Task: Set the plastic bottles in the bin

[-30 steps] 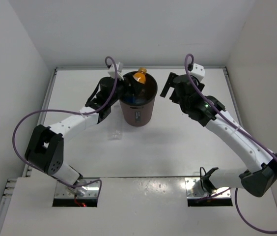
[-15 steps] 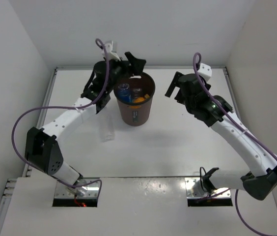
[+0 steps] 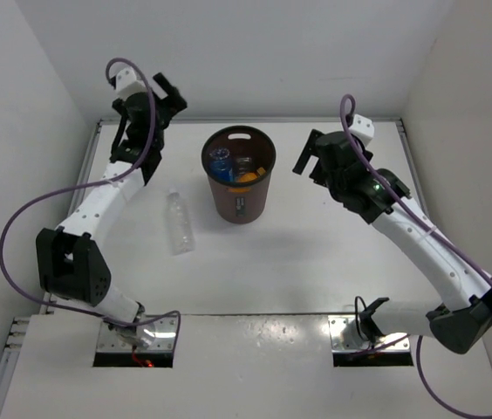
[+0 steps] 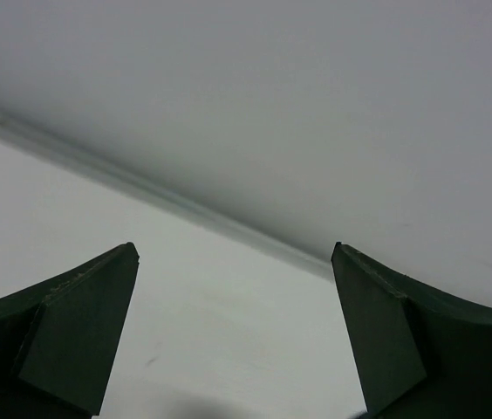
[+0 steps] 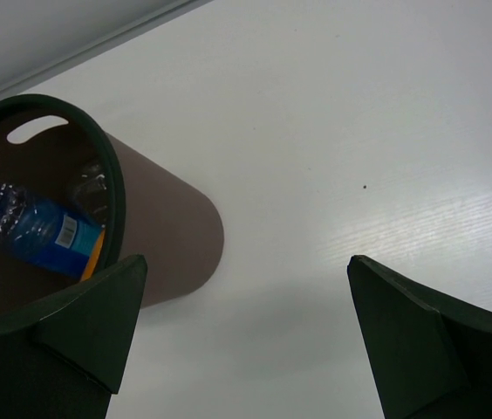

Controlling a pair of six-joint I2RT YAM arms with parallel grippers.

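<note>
The slim clear bottle [image 3: 179, 223] is found lying flat on the table [image 3: 316, 279], near the bin [image 3: 259, 202] on its left, so it's best pinched across the middle from above. Inside the bin, a blue-capped bottle [image 3: 221, 162] and an orange one [image 3: 248, 177] can be seen. The left gripper [image 4: 234, 288] and right gripper [image 5: 248, 279] are both spread wide, nothing held.
</note>
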